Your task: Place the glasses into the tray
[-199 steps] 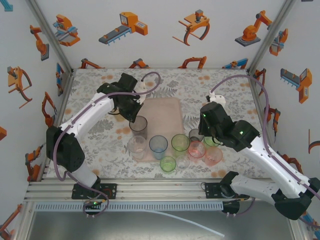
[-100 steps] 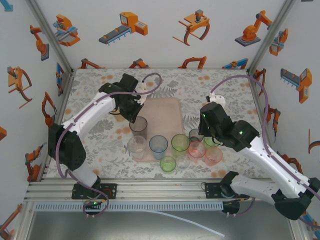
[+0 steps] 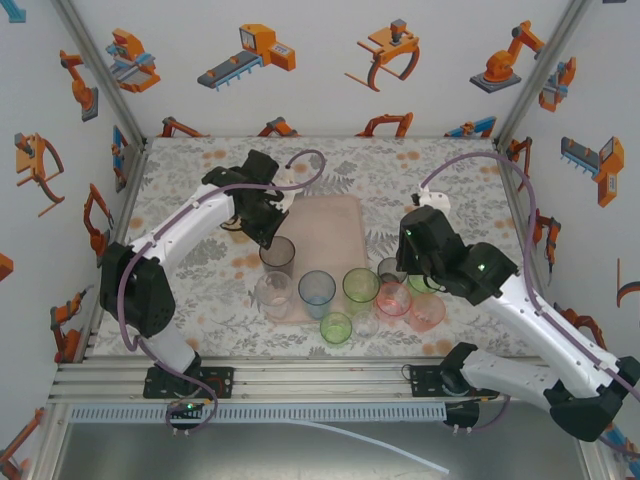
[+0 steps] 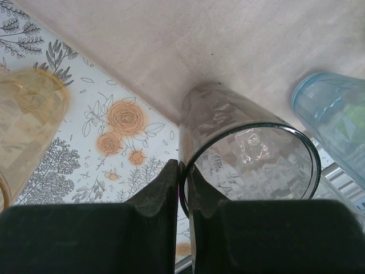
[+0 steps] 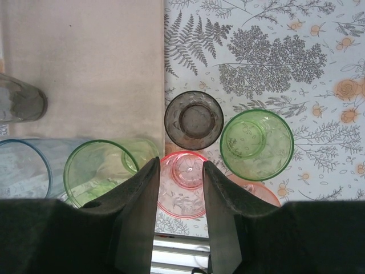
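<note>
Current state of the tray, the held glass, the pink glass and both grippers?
Tray, flat, far part bare.
Tall grey glass, upright, empty, at tray's left edge, rim pinched.
Pink glass, upright, empty, off tray.
Left gripper, shut on tall grey glass.
Right gripper, open above pink glass.

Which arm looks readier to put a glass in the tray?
Left: its jaws pinch the rim of the smoky grey glass at the tray edge; the right jaws hang open above a pink glass.
</note>
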Controlling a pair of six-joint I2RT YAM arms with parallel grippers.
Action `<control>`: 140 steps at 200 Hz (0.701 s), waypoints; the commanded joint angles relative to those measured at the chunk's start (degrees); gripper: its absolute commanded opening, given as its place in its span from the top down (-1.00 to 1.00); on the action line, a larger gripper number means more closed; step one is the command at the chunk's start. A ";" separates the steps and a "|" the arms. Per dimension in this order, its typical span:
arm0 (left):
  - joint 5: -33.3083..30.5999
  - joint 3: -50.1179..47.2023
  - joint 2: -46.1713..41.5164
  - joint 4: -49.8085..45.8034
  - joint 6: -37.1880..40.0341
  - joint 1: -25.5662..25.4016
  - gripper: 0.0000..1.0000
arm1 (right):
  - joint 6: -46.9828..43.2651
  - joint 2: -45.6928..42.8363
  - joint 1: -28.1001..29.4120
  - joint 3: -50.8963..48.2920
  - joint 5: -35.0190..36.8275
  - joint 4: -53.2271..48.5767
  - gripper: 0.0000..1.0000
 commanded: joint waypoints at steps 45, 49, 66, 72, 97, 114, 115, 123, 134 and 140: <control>2.61 -1.17 0.54 0.12 0.66 -0.36 0.63 | 1.36 -1.58 -0.37 -1.45 0.46 0.66 0.26; 2.74 -1.19 0.59 0.23 0.70 -0.36 0.63 | 1.40 -1.66 -0.33 -1.53 0.46 0.65 0.26; 2.93 -1.30 0.70 0.34 0.33 -0.31 0.64 | 1.54 -1.93 -0.33 -1.82 0.53 0.65 0.26; 3.10 -1.25 0.75 0.38 0.10 -0.31 0.65 | 1.54 -2.08 -0.34 -1.86 0.53 0.61 0.26; 3.44 -1.11 1.19 0.48 -0.18 -0.35 0.67 | 1.71 -2.32 -0.33 -2.08 0.57 0.67 0.26; 3.50 -1.12 1.29 0.54 -0.22 -0.36 0.68 | 1.87 -2.35 -0.33 -2.23 0.44 0.61 0.26; 3.49 -1.12 1.25 0.51 -0.22 -0.36 0.68 | 1.88 -2.31 -0.33 -2.23 0.44 0.61 0.26; 3.52 -1.17 1.19 0.54 -0.22 -0.36 0.67 | 1.96 -2.33 -0.33 -2.26 0.35 0.59 0.26; 3.39 -1.36 1.04 0.48 -0.05 -0.36 0.67 | 1.97 -2.39 -0.33 -2.24 0.37 0.61 0.26; 3.17 -1.52 0.99 0.49 -0.05 -0.35 0.67 | 1.97 -2.40 -0.33 -2.23 0.36 0.60 0.26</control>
